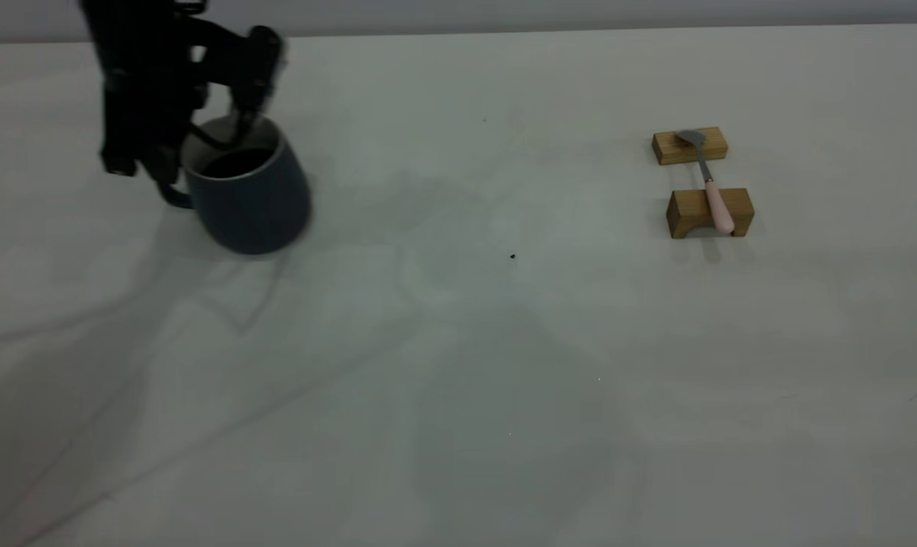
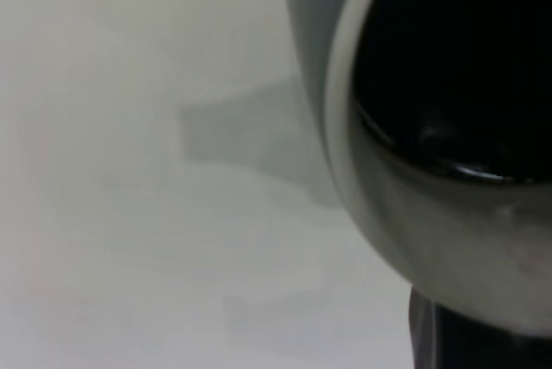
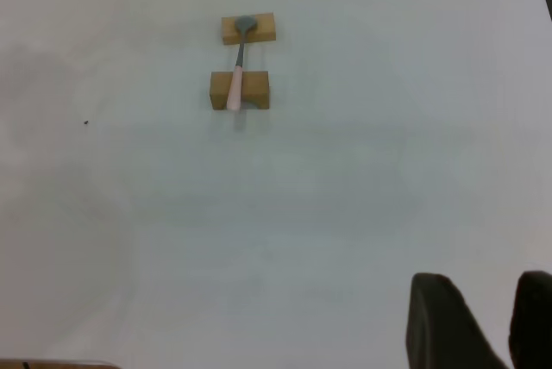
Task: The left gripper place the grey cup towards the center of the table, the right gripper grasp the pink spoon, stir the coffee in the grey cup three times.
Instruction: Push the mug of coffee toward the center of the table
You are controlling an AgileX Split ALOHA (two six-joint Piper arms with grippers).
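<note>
The big pale table [image 1: 458, 365] has one tiny dark speck [image 1: 512, 257] near its middle. At the far left, the left gripper [image 1: 200, 140] pinches the rim of the grey cup [image 1: 253, 201], one finger inside. The cup is dark, round and wide, with black coffee [image 1: 236, 162] in it. Far to the right, two tan wooden blocks [image 1: 709, 211] hold the pink spoon [image 1: 707, 181] across them. The right gripper [image 3: 483, 317] hangs well away from it, fingers apart.

The grey cup [image 2: 392, 240], dark coffee [image 2: 457, 67] inside, fills the view above the table [image 2: 129, 171].
</note>
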